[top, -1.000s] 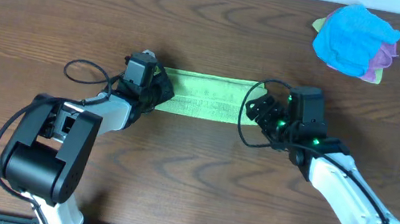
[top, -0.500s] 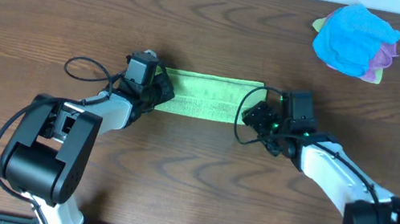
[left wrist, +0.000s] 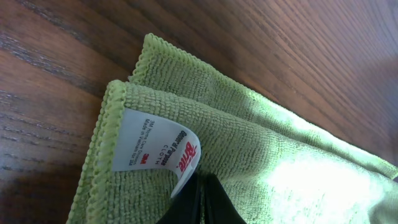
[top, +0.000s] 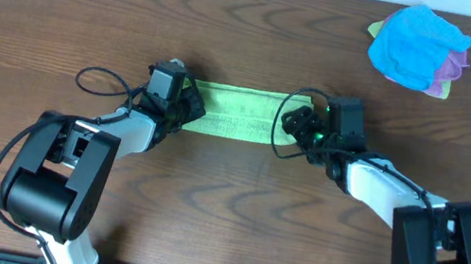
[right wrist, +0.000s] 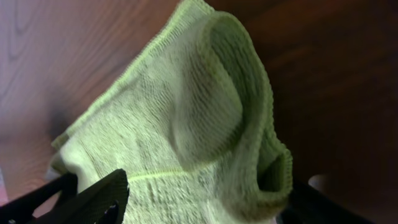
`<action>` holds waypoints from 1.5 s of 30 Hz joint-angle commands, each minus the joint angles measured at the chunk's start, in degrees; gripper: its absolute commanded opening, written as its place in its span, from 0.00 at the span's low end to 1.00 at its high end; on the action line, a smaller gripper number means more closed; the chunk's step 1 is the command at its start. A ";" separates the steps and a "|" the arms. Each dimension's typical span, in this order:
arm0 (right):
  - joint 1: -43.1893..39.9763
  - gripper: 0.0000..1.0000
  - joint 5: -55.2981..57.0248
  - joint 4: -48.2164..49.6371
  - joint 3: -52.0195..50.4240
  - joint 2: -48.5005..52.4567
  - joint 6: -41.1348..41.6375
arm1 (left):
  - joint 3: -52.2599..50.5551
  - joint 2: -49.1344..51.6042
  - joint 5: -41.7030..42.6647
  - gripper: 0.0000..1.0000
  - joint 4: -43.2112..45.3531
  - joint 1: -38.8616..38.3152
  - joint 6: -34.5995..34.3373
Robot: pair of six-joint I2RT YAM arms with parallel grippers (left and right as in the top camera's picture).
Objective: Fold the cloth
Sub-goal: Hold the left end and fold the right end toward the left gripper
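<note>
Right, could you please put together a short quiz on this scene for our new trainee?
1. True or false: the green cloth lies spread out as a full square.
2. Which view shows the white tag on it? A. left wrist B. right wrist C. neither
3. Fill in: the blue cloth sits bunched at the far ___ corner of the table, going by the robot's own sides.
Key: 1 false, it is folded into a narrow strip; 2 A; 3 right.
</note>
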 commanded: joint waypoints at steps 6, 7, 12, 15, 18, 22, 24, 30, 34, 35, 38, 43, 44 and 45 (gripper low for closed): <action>-0.72 0.51 5.27 2.84 -0.66 4.50 0.76 | -0.17 0.98 -1.97 0.06 -1.55 0.09 1.29; -0.55 0.45 6.47 3.21 -0.66 4.50 0.74 | -0.17 0.98 -2.14 0.06 -1.55 0.09 1.29; 0.48 0.40 10.64 5.75 -0.66 4.50 -0.59 | -0.17 1.01 -2.40 0.06 -1.55 0.09 1.31; 1.01 0.11 11.37 7.13 -0.66 4.50 -2.58 | -0.17 0.98 -2.40 0.06 -1.55 0.09 1.31; 1.09 0.01 11.06 8.26 -0.63 4.50 -4.68 | -0.17 0.98 -2.40 0.06 -1.57 0.09 1.31; 1.09 0.01 7.82 11.34 -0.61 4.42 -10.38 | -0.17 1.01 -2.40 0.06 -1.57 0.09 1.31; 1.09 0.01 6.36 12.24 -0.52 3.96 -12.31 | -0.17 0.98 -2.43 0.06 -1.57 0.11 1.64; 2.38 0.01 3.39 12.02 -0.44 0.17 -15.28 | -0.17 0.98 -3.02 0.06 -1.64 0.09 2.21; 5.14 0.01 3.37 11.98 -0.44 -2.97 -16.74 | -0.17 0.98 -3.04 0.06 -1.64 0.11 2.21; 5.97 0.01 3.65 11.98 -0.44 -3.74 -16.72 | -0.17 0.98 -3.04 0.06 -1.64 0.11 2.19; 8.39 0.01 4.22 12.00 -0.39 -5.55 -16.90 | -0.17 0.98 -3.02 0.06 -1.60 0.09 2.16; 11.32 0.01 4.22 12.02 0.24 -5.97 -16.87 | -0.17 0.98 -3.02 0.06 -1.55 0.11 2.14; 11.91 0.01 4.24 12.04 0.44 -5.97 -16.87 | -0.17 0.98 -2.99 0.06 -1.55 0.09 2.12; 12.46 0.01 4.24 12.04 0.72 -5.97 -16.87 | -0.17 0.94 -2.99 0.06 -1.55 0.11 2.14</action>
